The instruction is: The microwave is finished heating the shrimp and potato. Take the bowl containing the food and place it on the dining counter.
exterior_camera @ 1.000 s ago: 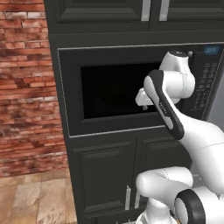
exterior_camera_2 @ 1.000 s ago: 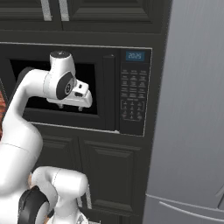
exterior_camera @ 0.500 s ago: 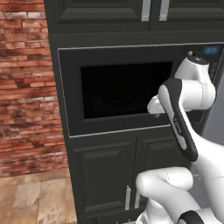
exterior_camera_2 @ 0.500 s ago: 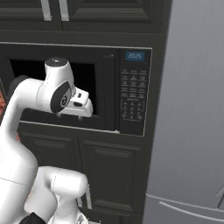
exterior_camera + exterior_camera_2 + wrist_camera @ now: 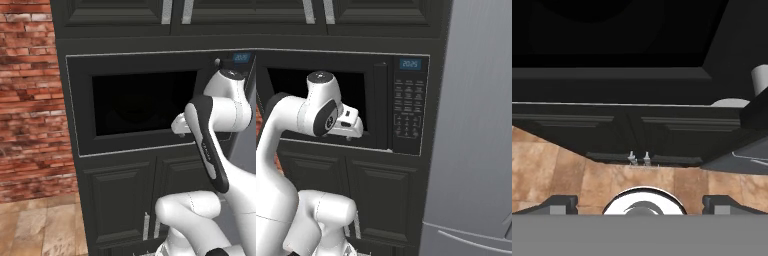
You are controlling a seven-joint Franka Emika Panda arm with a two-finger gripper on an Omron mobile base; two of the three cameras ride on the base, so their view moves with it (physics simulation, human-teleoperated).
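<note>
My gripper has its jaws spread wide with nothing between them, the two tips standing far apart at the bottom of the hand view, which looks down past the microwave front toward the lower cabinet doors and the wooden floor. From the base cameras the hand sits just in front of the lower right part of the microwave's window, left of the door handle. The door is closed, and I cannot make out the bowl behind the dark glass. I expect a small, rigid, light bowl, best pinched at its rim and kept level.
</note>
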